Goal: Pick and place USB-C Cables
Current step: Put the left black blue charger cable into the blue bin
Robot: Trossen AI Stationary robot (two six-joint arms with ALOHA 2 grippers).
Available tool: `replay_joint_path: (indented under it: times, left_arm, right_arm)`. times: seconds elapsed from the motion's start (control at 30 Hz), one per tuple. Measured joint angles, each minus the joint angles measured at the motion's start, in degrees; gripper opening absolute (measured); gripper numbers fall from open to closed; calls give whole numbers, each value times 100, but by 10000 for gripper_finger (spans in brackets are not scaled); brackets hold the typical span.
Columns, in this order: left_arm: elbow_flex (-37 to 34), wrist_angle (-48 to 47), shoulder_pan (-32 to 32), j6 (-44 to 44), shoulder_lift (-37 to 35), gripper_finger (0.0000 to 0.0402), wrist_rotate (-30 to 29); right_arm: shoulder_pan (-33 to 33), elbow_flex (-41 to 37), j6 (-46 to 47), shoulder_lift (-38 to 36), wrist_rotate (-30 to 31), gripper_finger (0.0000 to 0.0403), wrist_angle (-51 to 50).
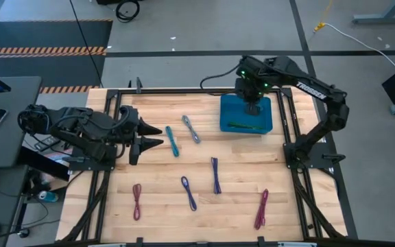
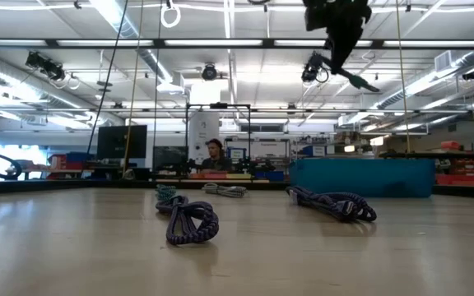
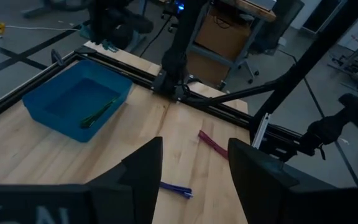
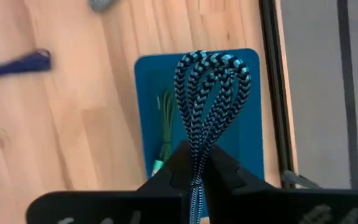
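Right hand (image 4: 194,169) pinches a teal braided cable (image 4: 210,93) above the blue bin (image 1: 246,114) at table's (image 1: 238,206) 1 o'clock edge, left hand (image 1: 151,136) spread at 9.

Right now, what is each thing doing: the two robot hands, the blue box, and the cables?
Right gripper: above the blue bin, fingers shut on a teal cable.
Left gripper: fingers open, empty, waiting at the table's left side.
Blue bin: holds one green cable.
Teal cable on table: lying loose.
Grey-blue cable: lying loose.
Blue-purple cables: two, lying loose.
Maroon cable: lying loose.
Magenta cable: lying loose.
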Motion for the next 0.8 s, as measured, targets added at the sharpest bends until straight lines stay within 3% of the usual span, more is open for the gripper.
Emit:
replay_joint_path:
  times: [0.37,0.8]
  left_arm:
    - [0,1,0,-154,0,188,2]
    - [0,-40,0,-126,0,188,-2]
  right_arm:
    - [-674,-2,-1133,998,-574,21,5]
    - [-1090,-300,-1403,1360,-1047,21,618]
